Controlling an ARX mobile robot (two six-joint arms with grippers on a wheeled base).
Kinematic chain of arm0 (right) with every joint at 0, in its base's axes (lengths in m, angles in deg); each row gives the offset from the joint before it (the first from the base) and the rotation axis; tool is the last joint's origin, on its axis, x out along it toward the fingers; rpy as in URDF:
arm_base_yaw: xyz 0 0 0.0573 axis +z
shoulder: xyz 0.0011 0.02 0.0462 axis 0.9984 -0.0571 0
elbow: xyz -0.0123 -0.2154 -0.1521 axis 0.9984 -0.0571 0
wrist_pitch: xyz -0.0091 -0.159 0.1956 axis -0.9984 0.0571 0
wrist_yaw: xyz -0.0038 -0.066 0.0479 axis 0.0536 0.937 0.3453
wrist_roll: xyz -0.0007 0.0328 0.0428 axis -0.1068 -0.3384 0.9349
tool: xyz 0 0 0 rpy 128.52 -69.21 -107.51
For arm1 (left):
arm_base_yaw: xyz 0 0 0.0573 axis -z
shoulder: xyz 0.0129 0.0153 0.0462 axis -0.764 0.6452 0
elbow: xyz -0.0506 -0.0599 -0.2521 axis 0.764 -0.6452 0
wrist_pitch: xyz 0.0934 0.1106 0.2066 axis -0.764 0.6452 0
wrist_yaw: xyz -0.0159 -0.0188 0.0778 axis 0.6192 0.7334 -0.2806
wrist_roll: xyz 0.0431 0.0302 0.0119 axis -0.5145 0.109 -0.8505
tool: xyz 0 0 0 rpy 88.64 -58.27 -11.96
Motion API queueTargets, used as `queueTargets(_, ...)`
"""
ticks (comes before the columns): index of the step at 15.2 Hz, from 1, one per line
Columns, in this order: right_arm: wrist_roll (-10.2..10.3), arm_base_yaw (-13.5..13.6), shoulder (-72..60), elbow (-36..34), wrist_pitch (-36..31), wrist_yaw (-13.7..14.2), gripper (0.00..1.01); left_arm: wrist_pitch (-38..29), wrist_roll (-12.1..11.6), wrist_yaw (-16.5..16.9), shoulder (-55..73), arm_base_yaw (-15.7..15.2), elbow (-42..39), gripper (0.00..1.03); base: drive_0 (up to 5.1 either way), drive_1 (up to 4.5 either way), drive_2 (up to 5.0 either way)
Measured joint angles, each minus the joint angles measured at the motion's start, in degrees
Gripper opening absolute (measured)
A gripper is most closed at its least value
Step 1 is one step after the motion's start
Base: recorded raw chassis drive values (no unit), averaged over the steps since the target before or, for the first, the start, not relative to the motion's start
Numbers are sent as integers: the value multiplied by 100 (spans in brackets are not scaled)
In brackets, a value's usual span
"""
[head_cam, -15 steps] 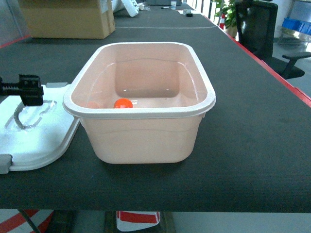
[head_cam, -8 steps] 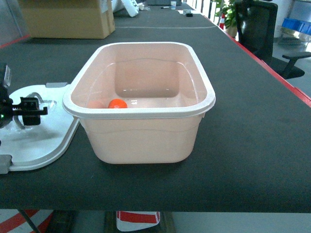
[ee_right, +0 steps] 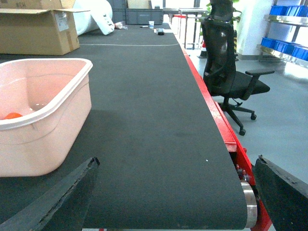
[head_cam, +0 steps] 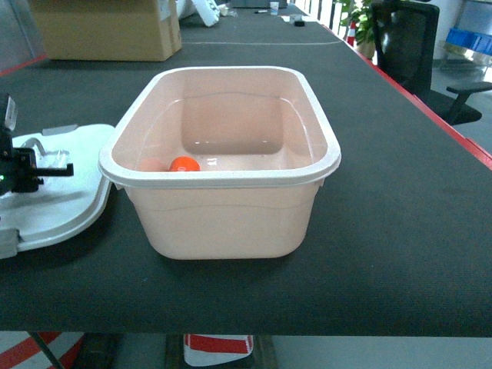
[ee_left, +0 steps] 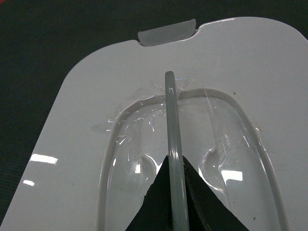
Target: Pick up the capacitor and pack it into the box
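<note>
Head view has the pink box (head_cam: pixel 231 207) sitting open in the middle of the frame on the black table (head_cam: pixel 400 231), and the capacitor (head_cam: pixel 184 164) is inside it, down near the front wall, left of centre. All I get is a rounded orange bit poking above the near rim, so I can't tell which way its long axis runs or whether it's upright or lying down. Off at the left edge, the white lid (head_cam: pixel 61 207) lies beside the box, and my left gripper (head_cam: pixel 27 171) is over it. On the left wrist cam the thin handle (ee_left: pixel 172 125) of the lid runs straight up the frame between the two dark fingers (ee_left: pixel 159 202), which are clamped on it, and a grey latch tab (ee_left: pixel 167 32) shows at the lid's far edge. Right wrist cam shows the right gripper (ee_right: pixel 173 202) spread wide apart with nothing in it, short of the table's front edge and pointing level across the table. A brown cardboard carton (head_cam: pixel 108 29) sits upper left, an office chair (ee_right: pixel 226 72) off the table's right side.
</note>
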Motion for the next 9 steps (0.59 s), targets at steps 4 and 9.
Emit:
queueTargets(4,0,0,0,0,0,0,98,855,13,-330,-1497,205,640,2,0,0,0)
queueTargets(9,0,0,0,0,0,0,98,1906,111,-1257,-2387,1991,942,2,0,0,0)
